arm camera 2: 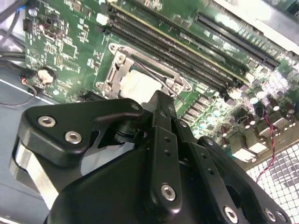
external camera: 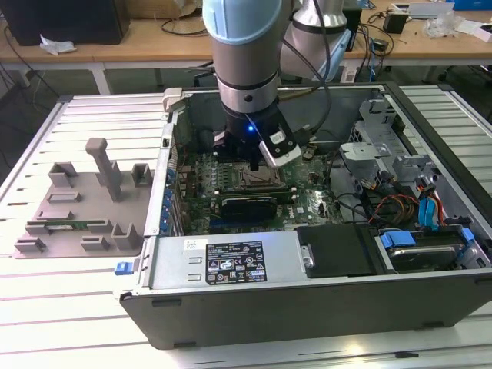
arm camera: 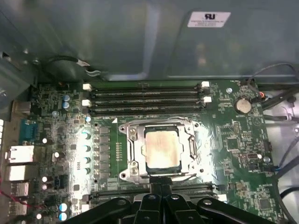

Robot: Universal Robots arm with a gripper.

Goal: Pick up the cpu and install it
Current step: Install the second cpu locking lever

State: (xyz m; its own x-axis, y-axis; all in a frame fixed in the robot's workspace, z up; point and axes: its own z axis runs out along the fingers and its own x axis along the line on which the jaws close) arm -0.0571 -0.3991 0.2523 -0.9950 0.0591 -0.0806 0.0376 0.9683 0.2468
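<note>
The cpu (arm camera: 161,149) sits flat inside the socket frame (arm camera: 132,150) on the motherboard (arm camera: 233,140), directly below our claw (arm camera: 161,189), so we judge the placing done; whether the frame has been latched over it we cannot tell. In both wrist views the claw's fingers (arm camera 2: 161,121) are pressed together with nothing between them, tips hanging just above the chip and not touching it. The arm (external camera: 246,69) reaches down into the open computer case (external camera: 307,307).

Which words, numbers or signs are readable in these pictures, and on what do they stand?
White sticker on the case wall, first wrist view: the backwards "UR" mark (a mirrored R joined to a U); the small print below is too blurred to read.
Black label on the metal cover, exterior view: too small to read.
Motherboard print: too small.
</note>
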